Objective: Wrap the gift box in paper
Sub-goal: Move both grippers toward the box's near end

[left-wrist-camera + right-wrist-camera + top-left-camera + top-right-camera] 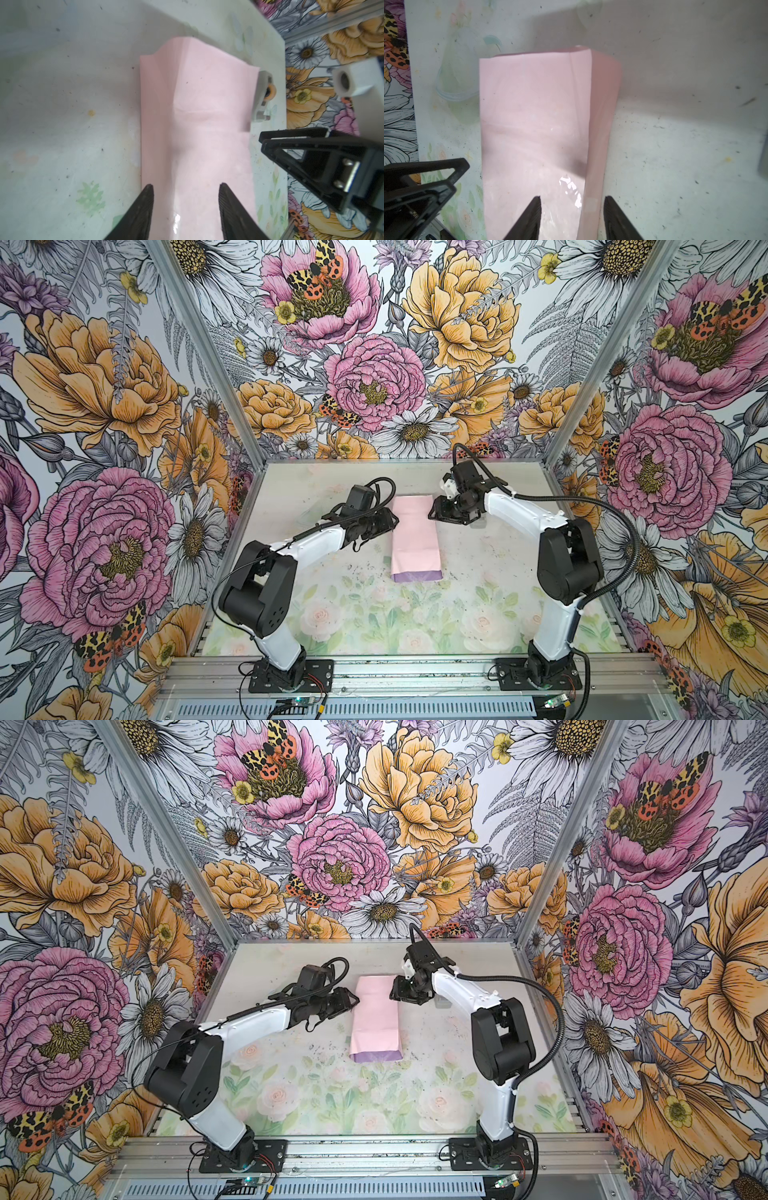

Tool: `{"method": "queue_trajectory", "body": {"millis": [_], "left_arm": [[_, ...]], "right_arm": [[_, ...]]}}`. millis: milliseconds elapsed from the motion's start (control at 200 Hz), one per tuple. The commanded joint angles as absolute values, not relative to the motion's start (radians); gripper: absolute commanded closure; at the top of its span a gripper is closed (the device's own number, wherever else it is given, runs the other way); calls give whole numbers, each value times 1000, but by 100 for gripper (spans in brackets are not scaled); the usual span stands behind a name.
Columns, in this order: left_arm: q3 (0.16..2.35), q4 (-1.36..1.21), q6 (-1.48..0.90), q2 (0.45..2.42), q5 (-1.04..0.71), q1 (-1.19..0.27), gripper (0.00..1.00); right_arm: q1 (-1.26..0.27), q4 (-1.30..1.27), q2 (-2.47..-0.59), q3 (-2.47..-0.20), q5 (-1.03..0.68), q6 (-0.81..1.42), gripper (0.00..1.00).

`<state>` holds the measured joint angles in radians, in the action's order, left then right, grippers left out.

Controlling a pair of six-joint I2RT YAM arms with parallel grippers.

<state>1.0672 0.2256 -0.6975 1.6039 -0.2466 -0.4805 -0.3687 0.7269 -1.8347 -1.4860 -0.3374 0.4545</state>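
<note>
Top views overlook table (478,572); close wrist views seemingly share the paper (197,124).

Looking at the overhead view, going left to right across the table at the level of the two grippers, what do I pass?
left gripper → paper, folded pale pink side out → right gripper

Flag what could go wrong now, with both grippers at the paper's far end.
1. The paper is only loosely folded and its far end stands lifted, so it may spring open.
2. The open right gripper hovers over the folded edge; lowering and closing there could crease or drag it.
3. The tape dispenser sits beside the paper and could get knocked.
</note>
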Motion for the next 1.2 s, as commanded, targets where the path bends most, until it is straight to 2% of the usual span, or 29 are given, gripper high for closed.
{"method": "queue_trajectory", "body": {"millis": [0, 205, 345, 635, 846, 1196], "left_arm": [[1022, 248, -659, 1439, -152, -499, 42], [850, 216, -610, 1172, -47, -562, 37], [686, 136, -609, 1025, -39, -582, 35], [399, -66, -514, 831, 21, -644, 29], [311, -234, -468, 907, -4, -666, 28], [415, -343, -441, 1243, -65, -715, 27]], "right_arm": [[-395, 715, -1649, -1430, -270, 415, 49], [-430, 595, -1375, -1204, -221, 420, 50], [-436, 482, -1221, -1037, -207, 435, 50], [-445, 299, -1094, -786, -246, 434, 50], [-499, 252, -1129, -701, -219, 404, 47], [-529, 68, -1264, -636, -242, 398, 40]]}}
